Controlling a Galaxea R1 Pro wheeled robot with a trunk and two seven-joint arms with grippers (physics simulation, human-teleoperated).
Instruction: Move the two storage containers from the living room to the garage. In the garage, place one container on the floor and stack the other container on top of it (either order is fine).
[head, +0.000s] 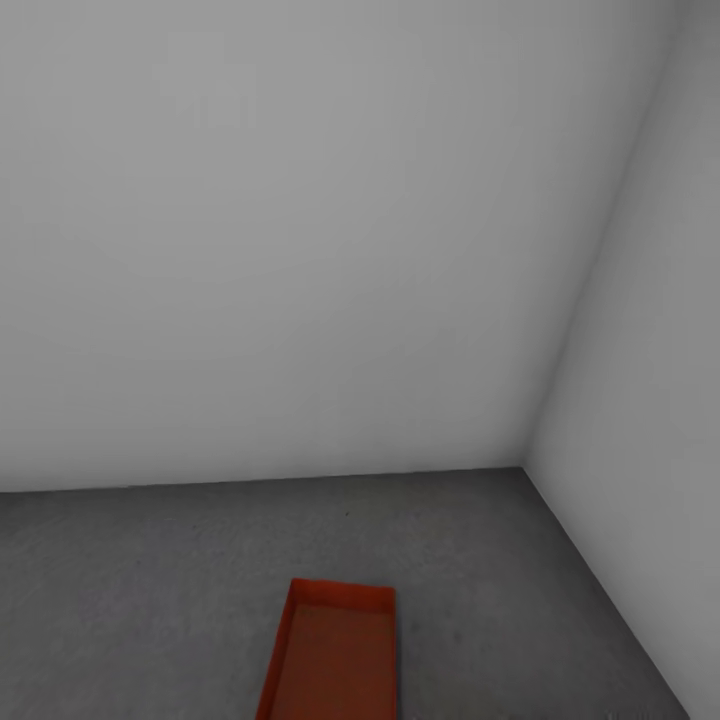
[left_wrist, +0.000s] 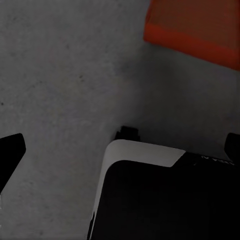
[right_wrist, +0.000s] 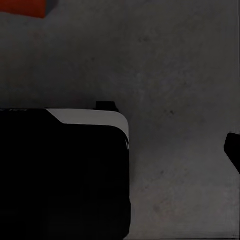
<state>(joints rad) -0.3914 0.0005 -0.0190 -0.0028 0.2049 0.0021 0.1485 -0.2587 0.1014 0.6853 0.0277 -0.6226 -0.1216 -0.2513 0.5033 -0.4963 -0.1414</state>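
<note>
Left hand (left_wrist: 120, 142) hangs low over the dark grey speckled concrete floor (left_wrist: 60, 75), pointing down at it, and its two black fingertips (left_wrist: 11, 150) sit wide apart at the edges of the left wrist view with nothing between them but bare floor and the robot's own black-and-white base (left_wrist: 160, 195). So that hand is spread open and carries nothing. Ahead of the left hand, off toward one fingertip's side, lies a corner of the orange-red rectangular plastic storage container (left_wrist: 192, 30), resting on the floor and clear of the fingers.

Over to the right hand: it too faces down at the grey floor (right_wrist: 175, 75). One dark fingertip (right_wrist: 233, 150) pokes in at the edge of the right wrist view; the other cannot be made out against the black base, so how far this hand is open cannot be told. Nothing is seen held in it. A sliver of the orange-red container (right_wrist: 22, 7) shows far ahead of the right hand, well apart from it.

From the head view, the container (head: 335, 655) lies open-topped on the garage floor (head: 150, 590), short of the corner where two plain white-grey walls (head: 300, 250) meet.
</note>
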